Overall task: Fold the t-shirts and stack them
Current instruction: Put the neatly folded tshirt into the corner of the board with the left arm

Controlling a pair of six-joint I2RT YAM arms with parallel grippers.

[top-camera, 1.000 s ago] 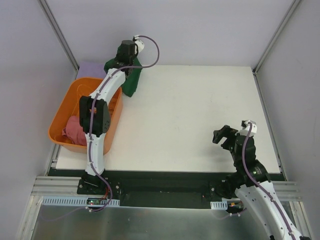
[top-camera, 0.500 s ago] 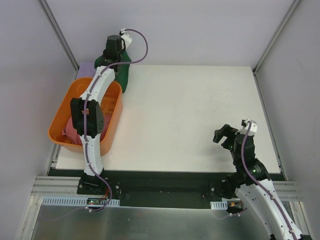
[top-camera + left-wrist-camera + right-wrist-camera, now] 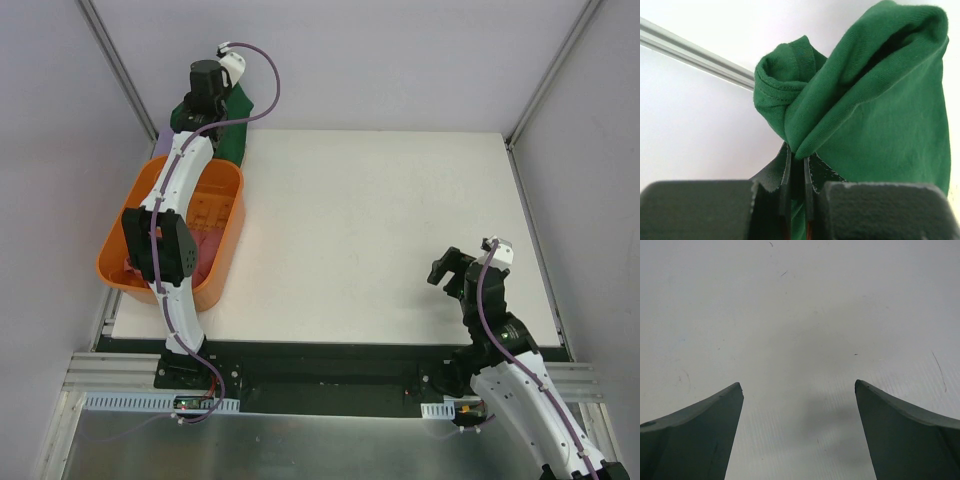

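Note:
My left gripper [image 3: 205, 105] is shut on a bunched fold of the dark green t-shirt [image 3: 232, 125] and holds it in the air at the far left corner, beyond the basket. In the left wrist view the shirt [image 3: 875, 100] is pinched between the closed jaws of that gripper [image 3: 797, 155] and drapes to the right. The pinkish-red t-shirt [image 3: 203, 250] lies in the orange basket, partly hidden by my left arm. A sliver of the lavender t-shirt [image 3: 160, 137] shows behind the basket. My right gripper [image 3: 447, 270] is open and empty above the bare table [image 3: 799, 385].
The orange plastic basket [image 3: 222, 262] stands at the table's left edge under my left arm. The white table top [image 3: 380, 220] spreads between the arms. Grey walls and metal frame posts [image 3: 120, 70] close in the back and sides.
My left arm has swung left and back with the green t-shirt, from the table's far-left edge to the corner behind the basket. The right arm has barely moved.

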